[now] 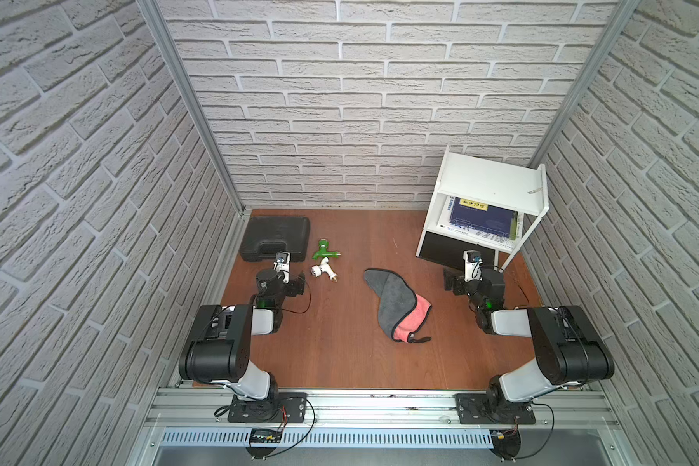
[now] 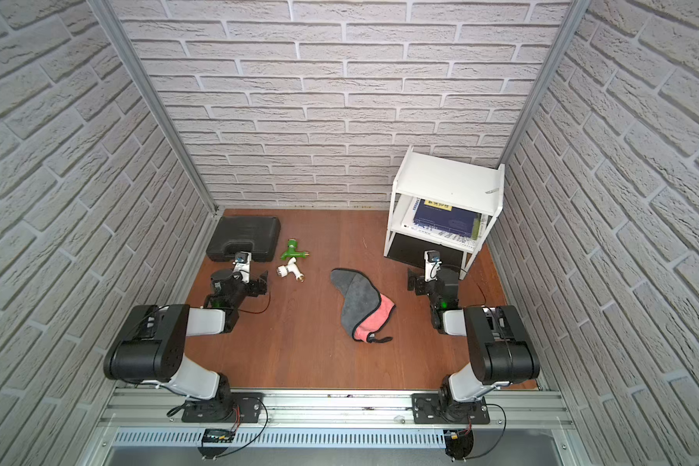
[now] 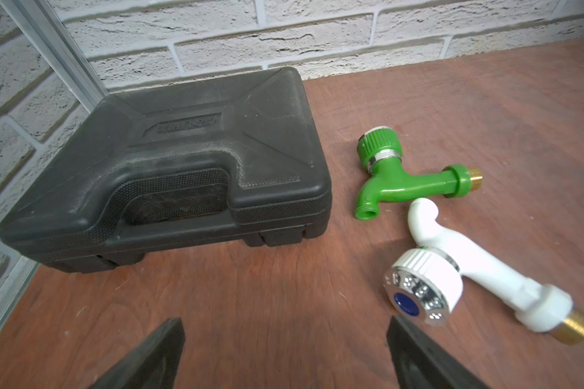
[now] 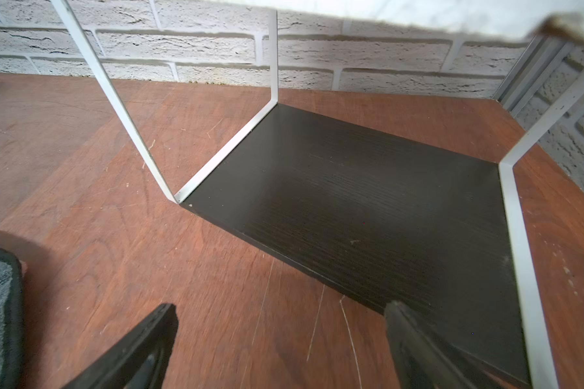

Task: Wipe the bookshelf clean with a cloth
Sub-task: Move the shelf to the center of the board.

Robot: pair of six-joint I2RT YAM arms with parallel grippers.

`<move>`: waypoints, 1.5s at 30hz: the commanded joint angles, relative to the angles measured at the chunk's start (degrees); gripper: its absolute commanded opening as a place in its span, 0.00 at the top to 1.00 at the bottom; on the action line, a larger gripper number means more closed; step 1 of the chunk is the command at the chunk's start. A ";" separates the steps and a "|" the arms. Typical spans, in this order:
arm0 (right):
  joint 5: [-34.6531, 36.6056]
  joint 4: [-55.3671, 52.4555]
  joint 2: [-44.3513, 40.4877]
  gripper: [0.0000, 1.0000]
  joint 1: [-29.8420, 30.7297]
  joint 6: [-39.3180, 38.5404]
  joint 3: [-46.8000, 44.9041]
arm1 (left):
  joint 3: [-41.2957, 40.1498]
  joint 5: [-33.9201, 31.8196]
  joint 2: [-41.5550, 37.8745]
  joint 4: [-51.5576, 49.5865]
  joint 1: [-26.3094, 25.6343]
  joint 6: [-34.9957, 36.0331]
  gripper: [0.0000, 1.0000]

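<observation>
Both wide open, empty: left pincer [image 3: 285, 320], right pincer [image 4: 280, 305].

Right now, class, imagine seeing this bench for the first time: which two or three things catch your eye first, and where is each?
The white bookshelf stands in the far right corner, a blue book on its middle tier. A grey-and-pink cloth lies crumpled near the middle of the wooden table. Far left, a green tap and a white tap lie beside a black tool case.
</observation>
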 commanded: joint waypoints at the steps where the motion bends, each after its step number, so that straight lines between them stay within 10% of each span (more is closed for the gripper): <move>1: -0.41 2.46 0.63 0.01 -0.41 -0.59 0.88 | 1.13 0.69 0.44 2.61 0.35 0.84 0.01; 16: 0.94 2.69 0.11 0.01 -0.45 -0.01 0.86 | 3.10 -5.31 -2.95 -3.60 -0.53 0.11 0.02; 23: 15.24 -46.65 -8.77 0.01 -4.16 10.31 26.45 | 11.83 -28.18 -13.07 -14.93 -19.19 8.65 0.01; 30: 11.81 -47.20 -14.25 0.01 -11.20 22.14 27.41 | 32.70 -19.15 -0.67 -17.06 -37.14 2.27 0.01; 35: 2.07 -38.30 -21.91 0.01 -11.87 16.52 18.51 | 46.04 -1.88 11.29 -15.62 -42.46 -1.33 0.02; 38: 8.41 -36.99 -27.96 0.01 -11.99 15.68 13.81 | 55.19 4.98 19.28 -16.28 -43.96 -3.34 0.01; 45: 11.47 -35.47 -32.94 0.01 -19.44 17.27 11.37 | 80.23 -2.26 35.17 -24.52 -44.89 -2.66 0.04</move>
